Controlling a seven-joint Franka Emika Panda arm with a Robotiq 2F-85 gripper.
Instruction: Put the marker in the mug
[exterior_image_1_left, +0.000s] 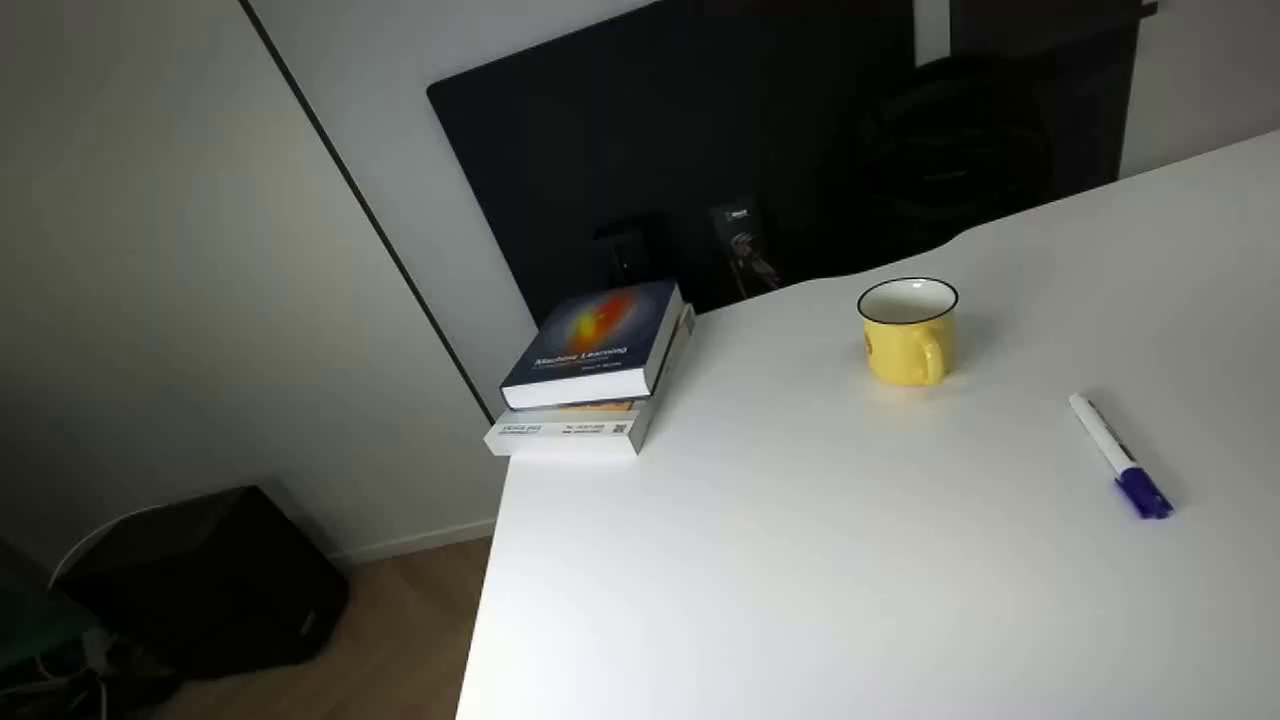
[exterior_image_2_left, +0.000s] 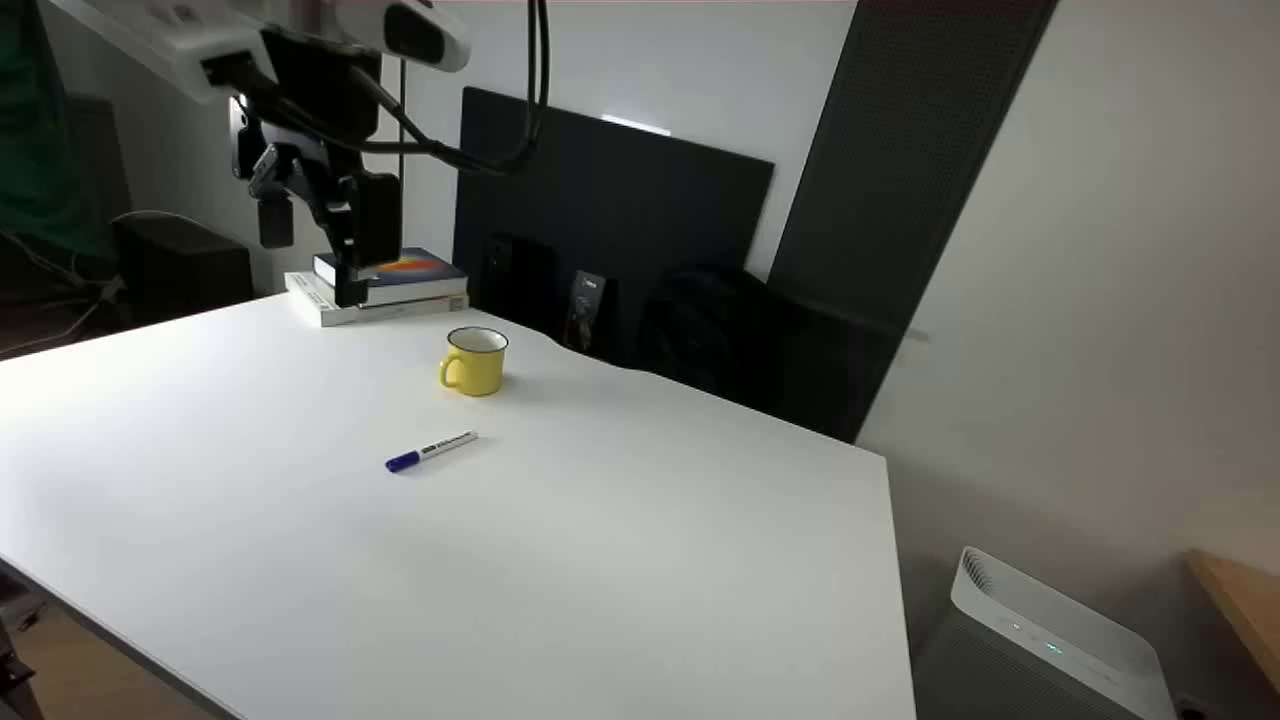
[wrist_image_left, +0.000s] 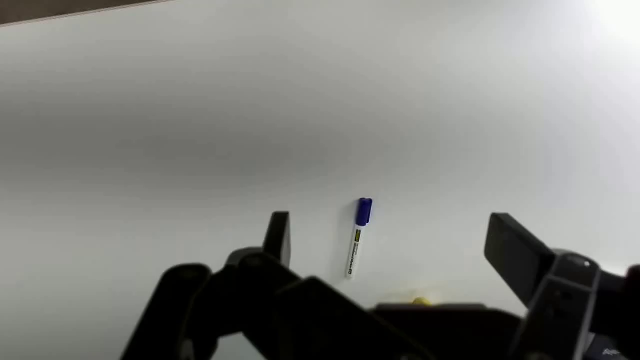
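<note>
White, slim, pen-like marker (wrist_image_left: 355, 245) with a dark blue-purple cap lies flat on the plain white bench (exterior_image_2_left: 650, 560), outside the small bright yellow mug (exterior_image_1_left: 900, 347) with white inside and dark rim. Black two-finger end effector (wrist_image_left: 388, 237) hangs well above the bench, spread wide, holding nothing. What matters: in my wrist view the marker is below, framed between the fingers (wrist_image_left: 517, 257), nearer the one at picture left. Its long axis runs up and down that view, slightly tilted, so roughly square across the closing direction. I judge that good for a barrel pinch with little wrist turn; I'd centre, then descend. Fore-aft offset: can't call it. White end is the one nearer the mug, not touching. Counts: one marker, one mug, one white arm (exterior_image_2_left: 185, 45), so no choice of side; at least two stacked books (exterior_image_1_left: 595, 340), dark-blue cover on top.
</note>
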